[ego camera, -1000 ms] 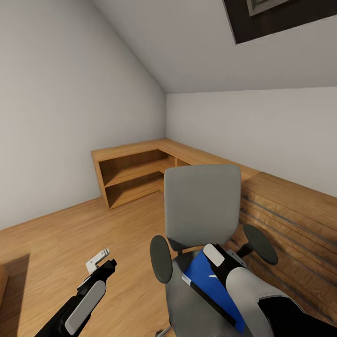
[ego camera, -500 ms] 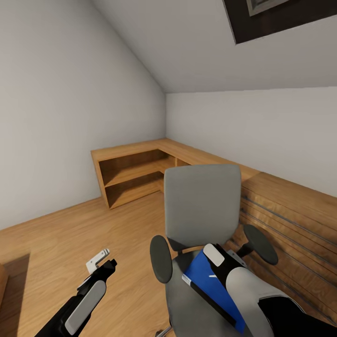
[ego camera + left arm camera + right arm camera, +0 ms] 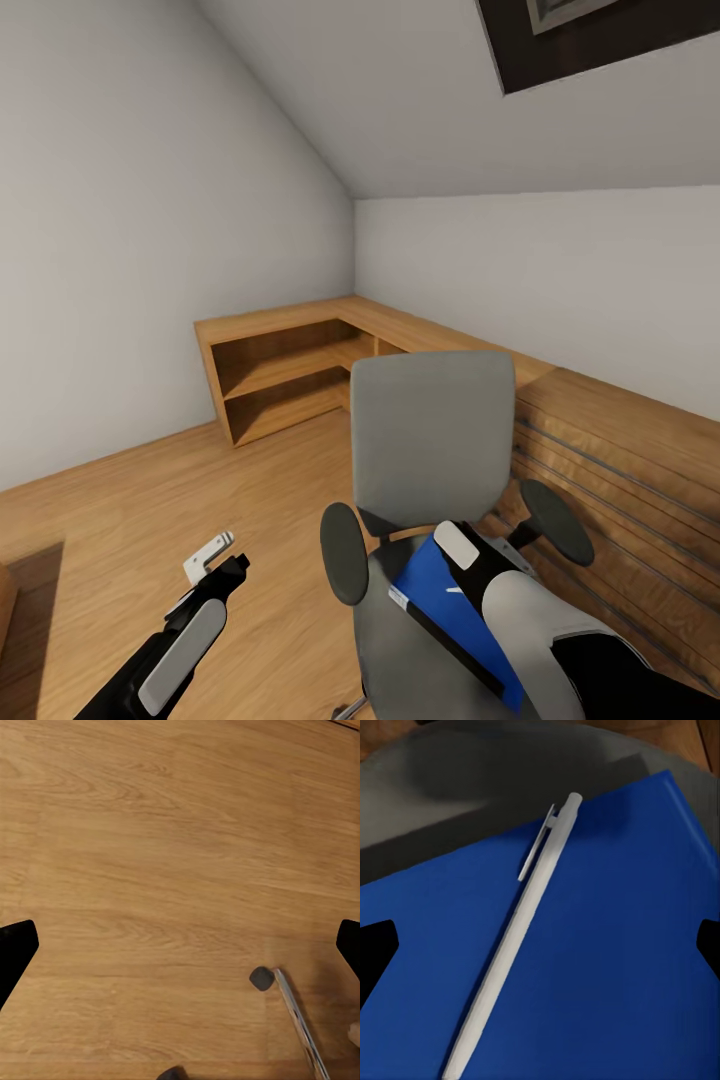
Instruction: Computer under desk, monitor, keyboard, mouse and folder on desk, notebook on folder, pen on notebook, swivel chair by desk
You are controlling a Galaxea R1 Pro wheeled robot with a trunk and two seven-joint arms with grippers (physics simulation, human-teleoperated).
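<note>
While the blue folder [image 3: 450, 600] lies on the swivel chair [image 3: 430, 470] seat at five o'clock, the pen [image 3: 514, 937] rests on it; the right pincer [image 3: 540, 945] hangs wide above both, the left pincer [image 3: 180, 945] wide over the floor [image 3: 150, 832].

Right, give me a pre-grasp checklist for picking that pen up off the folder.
1. Pen lies flat on the blue folder: ok.
2. Right gripper jaws spread wide to either side of the pen: ok.
3. Pen roughly centred between the jaws: ok.
4. Folder rests on the chair seat: ok.
5. Left gripper away from the chair, over bare floor: ok.
6. Height of the right gripper above the pen: cannot tell.
</note>
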